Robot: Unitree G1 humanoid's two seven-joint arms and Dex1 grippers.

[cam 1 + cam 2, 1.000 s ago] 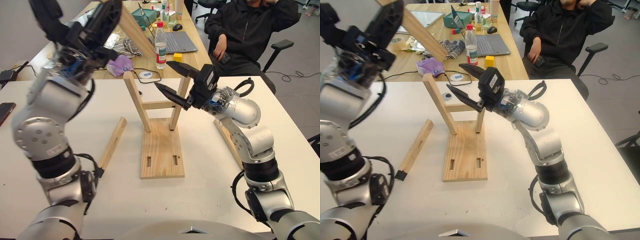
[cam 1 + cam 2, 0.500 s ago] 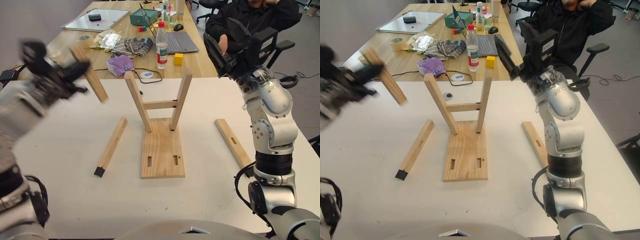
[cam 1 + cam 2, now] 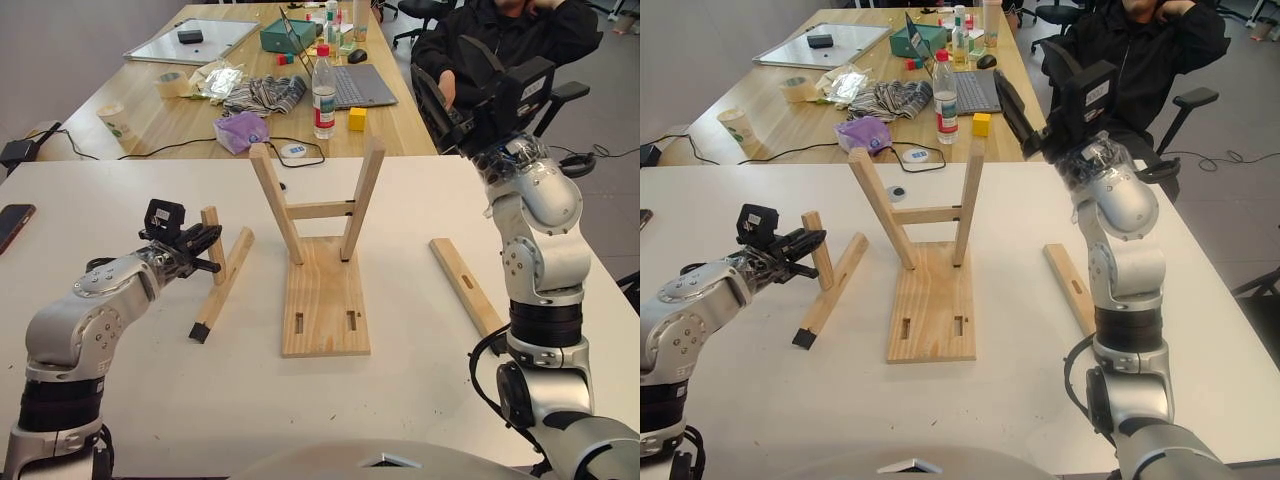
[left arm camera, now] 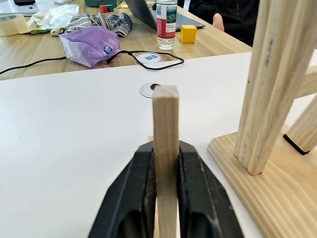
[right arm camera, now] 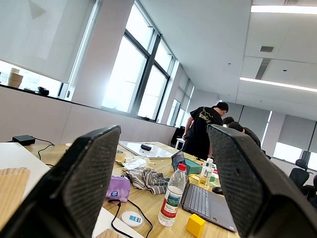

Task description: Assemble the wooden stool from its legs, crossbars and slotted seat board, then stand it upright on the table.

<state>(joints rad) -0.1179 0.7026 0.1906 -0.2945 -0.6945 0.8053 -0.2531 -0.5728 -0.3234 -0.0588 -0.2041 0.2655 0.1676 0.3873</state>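
Left fingers [image 4: 141, 188]: squeezing the crossbar [image 4: 165, 114], held upright (long way up).
Right fingers [image 5: 84, 183]: spread wide, empty, high up.
Where I go next: loose leg [image 3: 228, 280] lies on the desk [image 3: 400, 400] just right of the crossbar; left arm nearer.

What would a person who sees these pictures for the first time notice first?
The half-built stool at centre: two legs, joined by a crossbar, stand up from the seat board. The left gripper clamps a short bar beside a loose leg, while the right gripper hangs open high above.
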